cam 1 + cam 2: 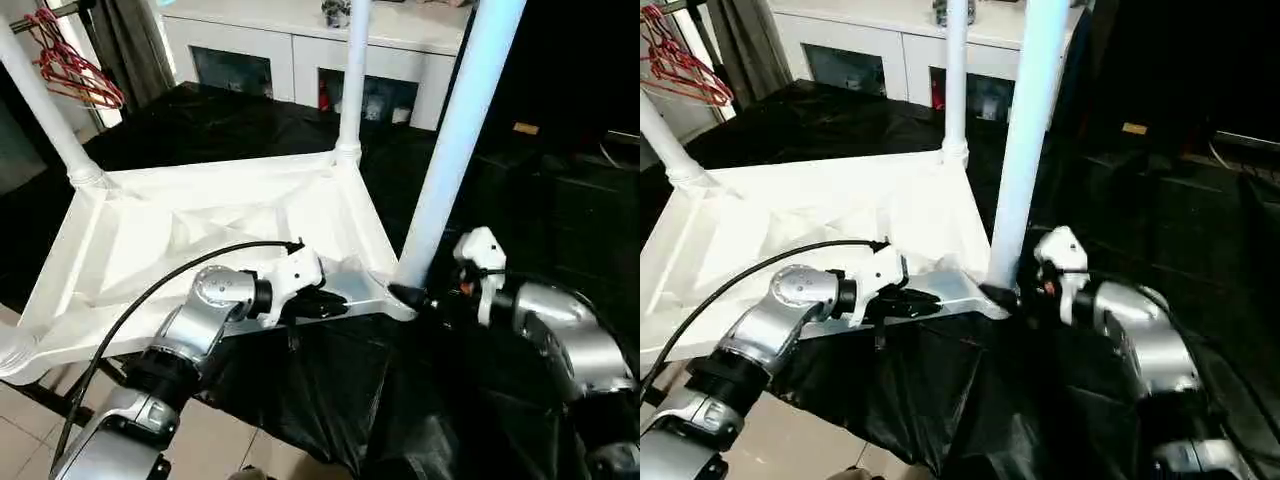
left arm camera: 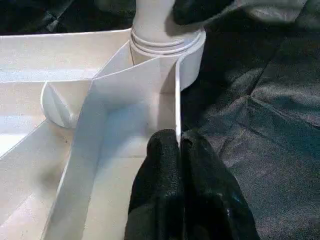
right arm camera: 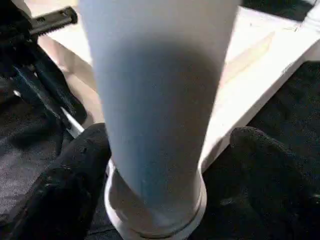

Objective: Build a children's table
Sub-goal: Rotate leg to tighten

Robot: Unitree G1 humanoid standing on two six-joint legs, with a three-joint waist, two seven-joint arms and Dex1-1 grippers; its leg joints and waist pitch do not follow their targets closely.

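Tabletop: the white tabletop [image 1: 200, 235] lay upside down on the black-draped surface, ribbed underside up, so its corner sockets faced upward to take legs.
Left gripper: the left gripper [image 2: 179, 150] had its black fingers pressed together on the thin near-right rim wall of the tabletop, one finger on each side of it; I judge this pinch was there to steady the top while a leg was worked at the corner just to its right.
Near-right leg: a long white tube leg [image 1: 455, 140] stood upright in the near-right corner socket [image 2: 167, 42], leaning slightly rightward at its top.
Right gripper: the right gripper [image 3: 165, 165] sat at the foot of that leg with its fingers [image 3: 65, 185] spread wide to either side of the tube, near it but not clamped on it; whether either pad touched the tube could not be told.
Other legs: a far-right leg [image 1: 352, 75] and a far-left leg [image 1: 40, 105] stood in their sockets; at the near-left corner a tube end [image 1: 12, 345] showed at the edge.
Progress: by my reading the assembly was close to done, with seating of the near-right leg the step in hand.
Surface: black sheeting [image 1: 330, 390], creased and glossy, covered the work surface and hung over its near edge above a tiled floor [image 1: 215, 440].
Room: a white glass-door cabinet [image 1: 300, 55] stood at the far side, and red hangers [image 1: 75, 65] hung at the far left.
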